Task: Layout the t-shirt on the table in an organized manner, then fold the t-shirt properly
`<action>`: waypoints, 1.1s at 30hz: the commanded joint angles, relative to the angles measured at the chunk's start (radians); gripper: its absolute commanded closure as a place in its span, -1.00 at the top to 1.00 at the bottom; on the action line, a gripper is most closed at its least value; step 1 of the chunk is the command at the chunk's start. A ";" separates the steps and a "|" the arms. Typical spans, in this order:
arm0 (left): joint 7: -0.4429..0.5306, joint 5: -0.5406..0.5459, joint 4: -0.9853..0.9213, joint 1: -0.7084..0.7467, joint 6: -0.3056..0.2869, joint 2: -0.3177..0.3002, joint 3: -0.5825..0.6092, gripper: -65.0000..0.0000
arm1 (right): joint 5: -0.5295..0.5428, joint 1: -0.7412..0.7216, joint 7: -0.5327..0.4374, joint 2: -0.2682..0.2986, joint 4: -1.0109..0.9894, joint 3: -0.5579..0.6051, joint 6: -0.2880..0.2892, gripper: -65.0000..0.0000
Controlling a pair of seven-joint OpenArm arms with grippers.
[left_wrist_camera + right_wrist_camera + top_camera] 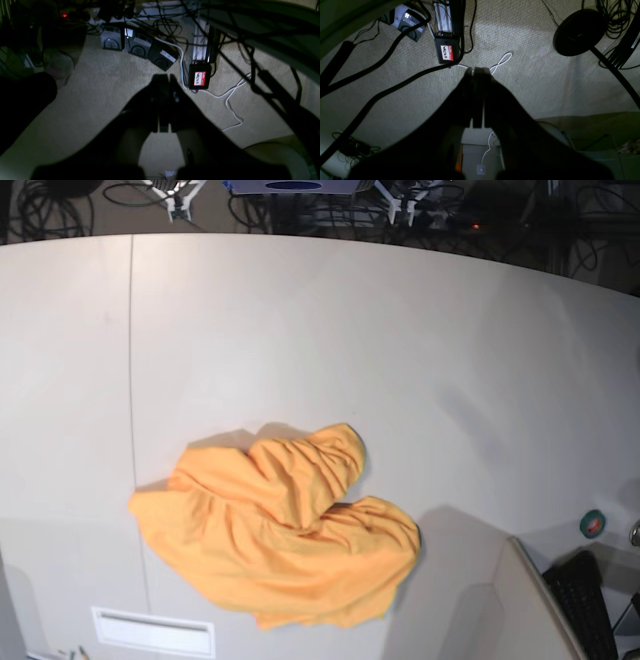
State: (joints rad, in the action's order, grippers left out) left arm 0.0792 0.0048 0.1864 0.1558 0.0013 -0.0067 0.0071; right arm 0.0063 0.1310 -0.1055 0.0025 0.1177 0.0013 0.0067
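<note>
Both end effectors hang off the tabletop, pointing down at a beige carpeted floor (100,82), and both appear at the top edge of the base view. Seen from its wrist camera, the left end effector (165,76) has its dark fingers pressed together with nothing between them. The right end effector (477,70) is likewise clenched on nothing, its tips meeting over the carpet.

Below the left end effector lie a white cable (232,100), a small black box with a red-and-white label (199,78), and a row of grey power units (136,45). The right wrist view shows the same labelled box (447,53), thick black cables (382,92) crossing the floor, and a round black stand base (578,31).

On the tabletop (400,340), the t-shirt (275,530) lies crumpled in an orange heap close to the near edge, left of centre, just right of the thin dark seam line (131,360) that runs from the far edge to the near one. Its fabric is bunched in folds, one lobe rising toward the middle of the tabletop and another spreading toward the near right. A black keyboard (590,605) sits off the near right corner.
</note>
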 commanded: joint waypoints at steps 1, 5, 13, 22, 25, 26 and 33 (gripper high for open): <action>0.004 0.001 0.000 0.008 0.006 -0.003 0.001 -1.00 | -0.002 0.006 -0.001 0.006 0.001 0.003 -0.014 -1.00; 0.004 0.001 0.002 0.008 0.006 -0.003 -0.006 -1.00 | -0.002 0.006 -0.001 0.006 0.001 0.003 -0.014 -1.00; 0.004 0.001 -0.001 0.012 0.006 -0.014 -0.006 -1.00 | -0.004 0.011 -0.001 0.007 0.001 0.003 -0.014 -1.00; 0.004 -0.010 0.058 0.080 0.006 -0.036 0.004 -1.00 | -0.025 0.154 -0.047 0.021 0.190 0.004 -0.012 -1.00; -0.003 -0.002 0.066 0.081 0.006 -0.037 0.004 -1.00 | -0.067 0.157 0.008 0.023 0.199 0.001 -0.012 -1.00; -0.003 -0.001 0.066 0.080 0.006 -0.039 0.004 -1.00 | -0.068 0.155 0.026 0.023 0.199 0.001 -0.012 -1.00; -0.086 -0.009 0.032 0.070 0.006 -0.039 0.003 -1.00 | -0.064 0.111 0.161 0.021 0.172 -0.001 -0.012 -1.00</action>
State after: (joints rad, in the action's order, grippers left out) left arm -0.0044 0.0006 0.2176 0.2146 0.0013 -0.0387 0.0101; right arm -0.0570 0.2230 0.0444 0.0170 0.2962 0.0036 -0.0017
